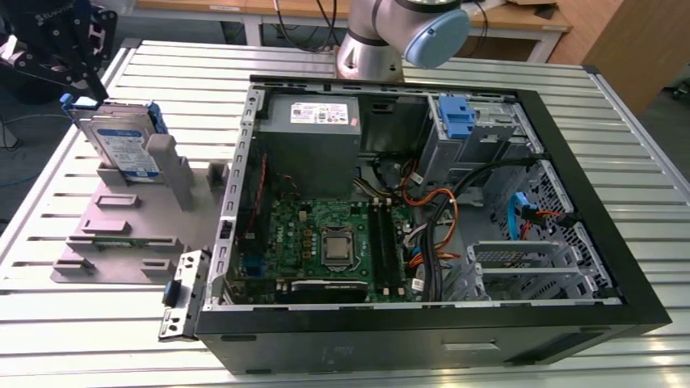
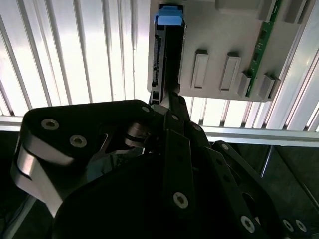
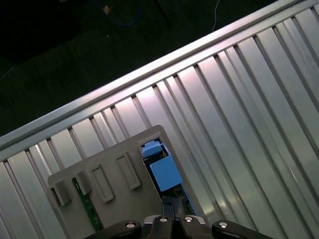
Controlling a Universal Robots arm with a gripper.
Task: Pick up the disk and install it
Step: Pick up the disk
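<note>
The gripper sits at the top end of the disk, which stands on edge in a grey holder on the desk. In the second wrist view the gripper tapers to the near end of the disk, right at it. I cannot tell how far open the gripper is or whether it has hold of the disk. The open computer case lies well apart from the gripper, across the holder. A green board rests in the holder, beside the disk.
</note>
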